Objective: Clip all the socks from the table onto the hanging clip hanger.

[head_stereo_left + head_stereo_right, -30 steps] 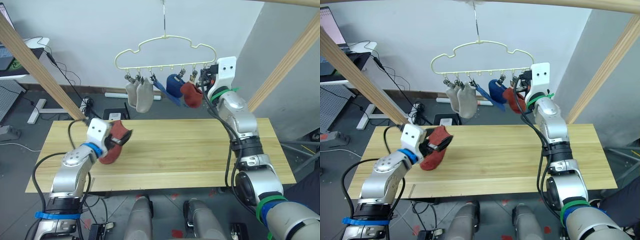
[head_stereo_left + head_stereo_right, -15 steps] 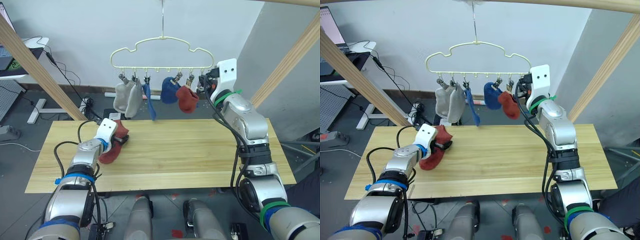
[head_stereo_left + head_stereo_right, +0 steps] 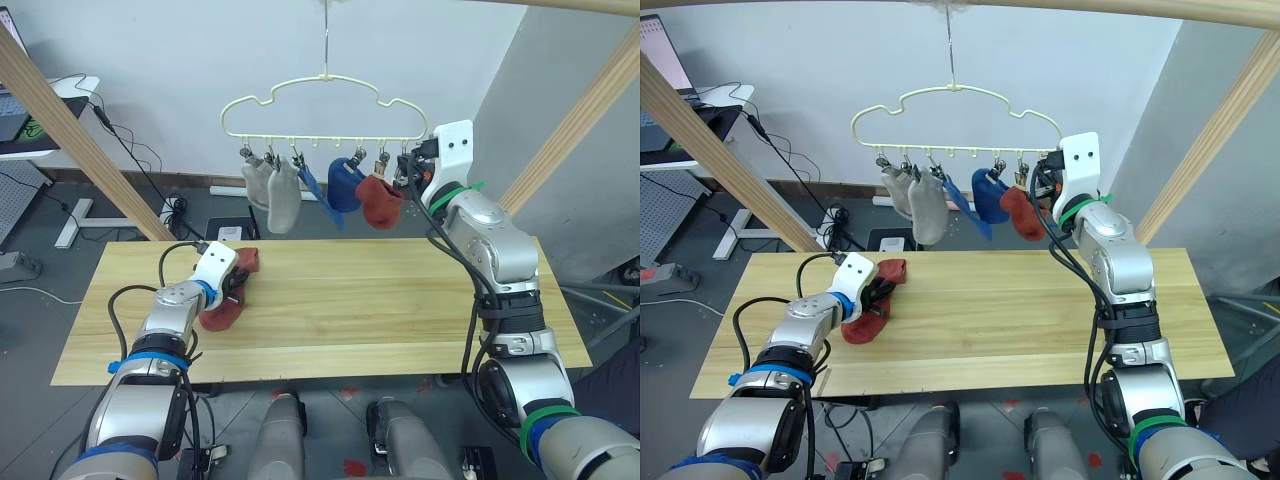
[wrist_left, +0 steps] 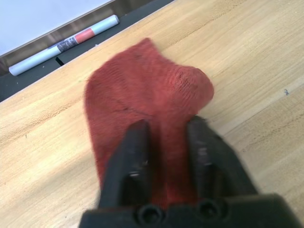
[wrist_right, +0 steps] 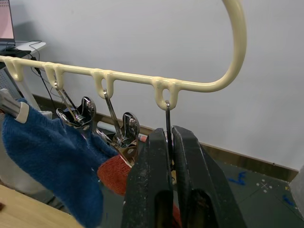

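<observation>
On the left part of the table [image 3: 400, 300] lies a rust-red sock [image 3: 222, 310]. My left gripper [image 3: 240, 272] rests on it, and the left wrist view has its fingers [image 4: 137, 142] pinched on a fold of that sock [image 4: 137, 90]. The pale-yellow clip hanger [image 3: 325, 100] hangs above the table's far edge. From its clips dangle two grey socks [image 3: 275, 190], two blue socks [image 3: 345, 185] and one rust-red sock [image 3: 380, 200]. My right gripper [image 3: 408, 165] is raised at the hanger's right end, shut on the thin wire of the end clip [image 5: 167, 118].
Slanted wooden poles of a frame stand at the left [image 3: 70, 130] and right [image 3: 580, 130]. A white desk [image 3: 30, 110] with cables is at the far left. A white tube [image 4: 66, 45] lies on the floor beyond the table's far edge.
My left gripper came down to the rust-red sock on the table and its fingers closed on it. The hanger shifted left and its socks are swinging. The right gripper stays on the end clip.
</observation>
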`<state>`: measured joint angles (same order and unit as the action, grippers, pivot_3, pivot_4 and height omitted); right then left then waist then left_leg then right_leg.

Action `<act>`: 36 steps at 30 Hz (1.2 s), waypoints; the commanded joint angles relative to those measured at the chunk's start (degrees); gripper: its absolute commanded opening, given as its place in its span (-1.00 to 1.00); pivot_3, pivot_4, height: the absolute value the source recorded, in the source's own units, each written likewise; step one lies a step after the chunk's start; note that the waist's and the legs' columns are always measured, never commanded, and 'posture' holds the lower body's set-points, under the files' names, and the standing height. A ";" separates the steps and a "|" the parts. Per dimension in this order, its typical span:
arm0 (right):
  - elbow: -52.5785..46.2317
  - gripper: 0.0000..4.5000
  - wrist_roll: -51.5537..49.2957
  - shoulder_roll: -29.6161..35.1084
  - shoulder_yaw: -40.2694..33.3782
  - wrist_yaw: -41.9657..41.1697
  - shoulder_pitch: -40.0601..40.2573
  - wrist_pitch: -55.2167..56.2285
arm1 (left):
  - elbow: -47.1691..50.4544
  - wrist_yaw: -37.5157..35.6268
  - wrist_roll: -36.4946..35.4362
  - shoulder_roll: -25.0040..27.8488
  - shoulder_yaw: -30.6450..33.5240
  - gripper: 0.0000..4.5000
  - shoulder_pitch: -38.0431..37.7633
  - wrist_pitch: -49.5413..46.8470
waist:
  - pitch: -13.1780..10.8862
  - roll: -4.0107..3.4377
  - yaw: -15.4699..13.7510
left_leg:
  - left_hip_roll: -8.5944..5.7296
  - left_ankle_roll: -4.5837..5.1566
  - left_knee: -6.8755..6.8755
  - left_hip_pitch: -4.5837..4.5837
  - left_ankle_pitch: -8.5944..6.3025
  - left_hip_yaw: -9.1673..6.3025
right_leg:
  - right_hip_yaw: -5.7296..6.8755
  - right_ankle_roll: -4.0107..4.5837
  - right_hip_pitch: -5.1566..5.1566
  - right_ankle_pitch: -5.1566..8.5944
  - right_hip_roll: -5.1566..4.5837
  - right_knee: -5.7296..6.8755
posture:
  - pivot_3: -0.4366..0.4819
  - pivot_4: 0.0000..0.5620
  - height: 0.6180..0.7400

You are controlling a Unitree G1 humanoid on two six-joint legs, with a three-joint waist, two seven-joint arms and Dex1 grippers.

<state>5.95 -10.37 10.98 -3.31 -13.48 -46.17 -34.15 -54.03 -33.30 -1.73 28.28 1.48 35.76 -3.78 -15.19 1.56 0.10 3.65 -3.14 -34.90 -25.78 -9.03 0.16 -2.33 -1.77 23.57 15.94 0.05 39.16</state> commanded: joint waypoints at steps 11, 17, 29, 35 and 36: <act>-0.74 -1.00 -4.73 1.73 -5.72 0.22 -1.59 -5.99 | 31.89 -10.32 -11.44 -3.99 1.47 -0.99 -9.91 -10.50 | -0.01 0.02 -0.24 | -0.01 0.00 0.01 -0.12 0.00 -0.02 | 0.02 0.01 0.02 -0.01 -0.04 -0.12 | -0.02 -0.04 1.00; -4.19 -1.00 -12.81 5.40 -11.30 -0.24 -5.33 -21.00 | 54.31 -10.45 -20.37 -10.56 -0.87 -0.99 -11.76 -19.34 | -0.02 0.03 -0.32 | -0.08 0.00 0.00 -0.13 0.00 -0.08 | 0.05 0.01 -0.05 -0.01 -0.15 -0.12 | -0.09 -0.03 1.00; -7.87 -1.00 -22.31 -2.51 -30.43 14.99 -15.43 -46.69 | 46.39 -5.38 -13.41 -22.05 -7.97 -0.99 -5.22 -6.72 | -0.04 0.02 1.01 | -0.08 0.03 0.03 -0.15 -0.02 -0.06 | 0.02 0.00 -0.02 0.00 -0.06 -0.18 | -0.26 -0.01 1.00; -10.02 -1.00 -22.42 -5.58 -34.89 18.81 -17.37 -51.93 | 40.14 -4.25 -12.02 -24.86 -7.85 -0.99 -1.90 -1.00 | -0.05 0.00 1.47 | -0.09 0.07 0.03 -0.22 -0.04 -0.09 | 0.05 -0.07 0.02 0.04 -0.06 -0.21 | -0.30 -0.01 1.00; -10.23 -1.00 -22.36 -5.78 -35.11 19.03 -17.46 -52.24 | 39.58 -4.20 -11.95 -25.11 -7.79 -0.99 -1.62 -0.36 | -0.05 0.00 1.49 | -0.10 0.06 0.03 -0.22 -0.04 -0.08 | 0.04 -0.08 0.02 0.05 -0.06 -0.21 | -0.30 -0.01 1.00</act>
<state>-1.93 -32.80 4.77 -36.62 4.13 -62.72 -85.35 -14.71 -37.82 -13.94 3.87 -6.36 33.17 -6.48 -15.24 1.56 1.59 3.55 -3.08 -34.87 -26.01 -9.07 0.08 -2.30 -1.86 23.59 15.99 -0.01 38.95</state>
